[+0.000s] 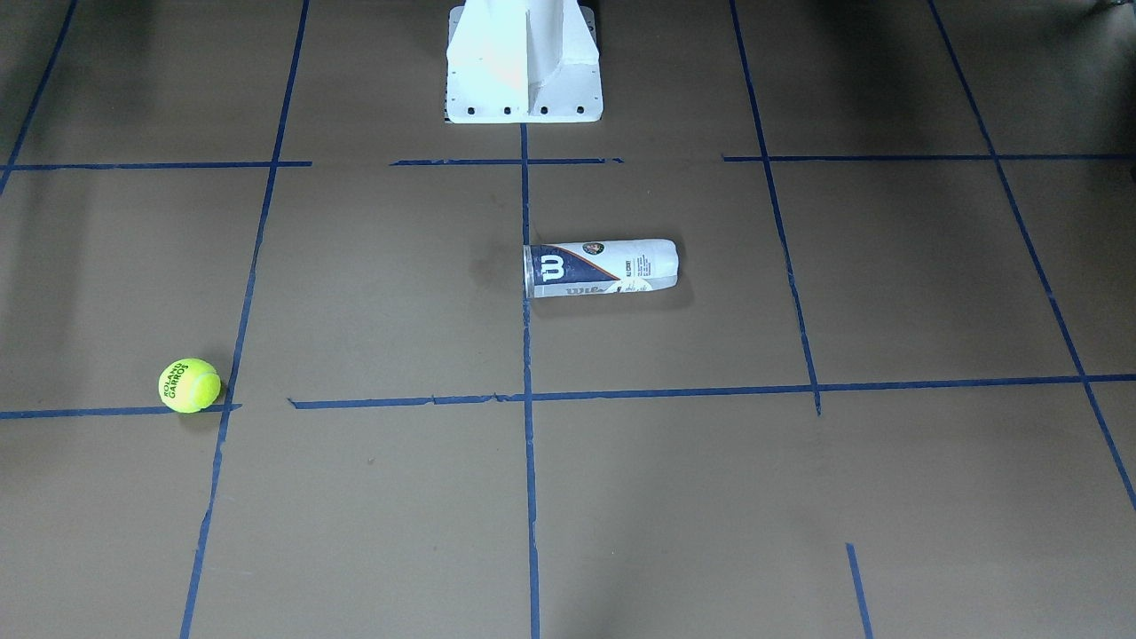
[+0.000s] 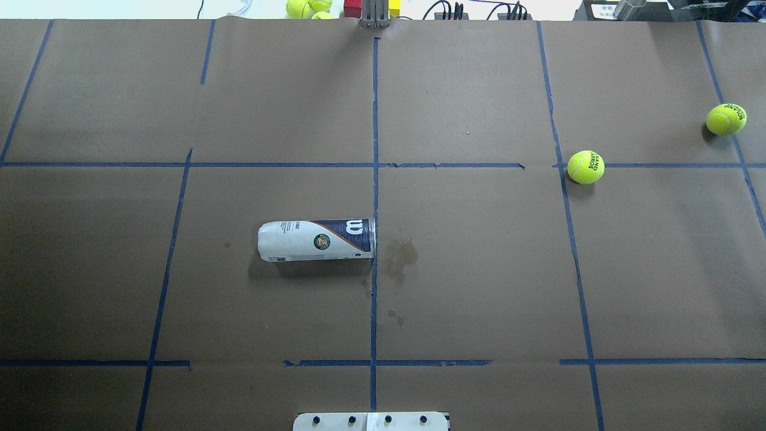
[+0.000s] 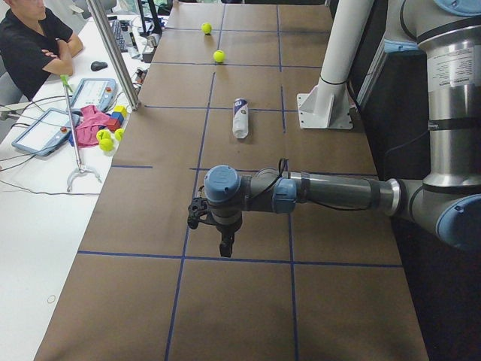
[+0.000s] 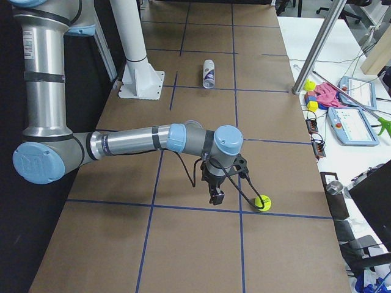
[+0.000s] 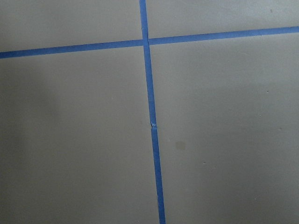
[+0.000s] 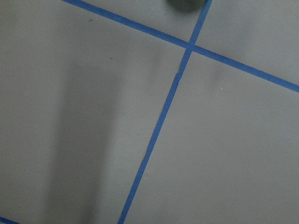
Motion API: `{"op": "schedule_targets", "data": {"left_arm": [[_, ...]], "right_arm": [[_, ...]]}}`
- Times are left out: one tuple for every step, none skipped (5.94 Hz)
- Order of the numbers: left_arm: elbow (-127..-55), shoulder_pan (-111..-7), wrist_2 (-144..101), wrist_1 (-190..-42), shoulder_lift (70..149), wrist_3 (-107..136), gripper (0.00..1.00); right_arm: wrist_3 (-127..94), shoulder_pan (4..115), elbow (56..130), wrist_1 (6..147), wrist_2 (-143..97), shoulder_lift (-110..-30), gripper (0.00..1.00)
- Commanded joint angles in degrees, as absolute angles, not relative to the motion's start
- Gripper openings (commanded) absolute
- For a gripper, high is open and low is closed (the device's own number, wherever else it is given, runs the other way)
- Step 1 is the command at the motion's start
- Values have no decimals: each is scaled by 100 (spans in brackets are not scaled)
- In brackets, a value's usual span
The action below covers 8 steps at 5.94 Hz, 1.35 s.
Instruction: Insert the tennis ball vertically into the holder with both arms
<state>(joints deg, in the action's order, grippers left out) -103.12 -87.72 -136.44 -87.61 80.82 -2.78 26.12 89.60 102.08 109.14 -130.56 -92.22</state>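
Observation:
The holder is a clear Wilson can lying on its side mid-table, open end toward the centre line; it also shows in the front view. A tennis ball with black print rests on a tape crossing to the right, and also shows in the front view. A second like ball lies further right. My left gripper hangs over the table's left end, far from the can. My right gripper hangs beside the second ball. Both grippers are open.
Brown paper with blue tape lines covers the table. The white robot base stands at the robot's edge. Spare balls and coloured blocks lie past the far edge. A person sits at a side desk.

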Motion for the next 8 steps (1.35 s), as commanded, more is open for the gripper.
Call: {"op": "schedule_targets", "data": {"left_arm": [[-10353, -8771, -13675, -8763, 8095, -237, 100], [-10501, -8771, -13693, -8702, 8095, -229, 100], [-10477, -8771, -13659, -8779, 8103, -237, 100], [-10520, -8771, -13710, -8911, 8077, -290, 100], [-10407, -8763, -13711, -9321, 8077, -299, 100], [-10406, -8763, -13711, -9934, 8042, -255, 100], [-10406, -8728, -13763, -10306, 8094, -229, 100], [-10519, -8179, -13755, -10353, 8312, -255, 100]], "right_arm": [[2602, 8965, 10213, 10881, -13096, -9334, 100], [2619, 8965, 10195, 10863, -13061, -9343, 100], [2558, 8965, 10195, 10872, -13069, -9343, 100], [2540, 8965, 10169, 10872, -13078, -9343, 100], [2540, 8965, 10169, 10881, -13165, -9369, 100], [2549, 8965, 10186, 10872, -13210, -9387, 100], [2566, 8956, 10108, 10872, -13210, -9378, 100], [2575, 8956, 10081, 10872, -13393, -9395, 100]]}}
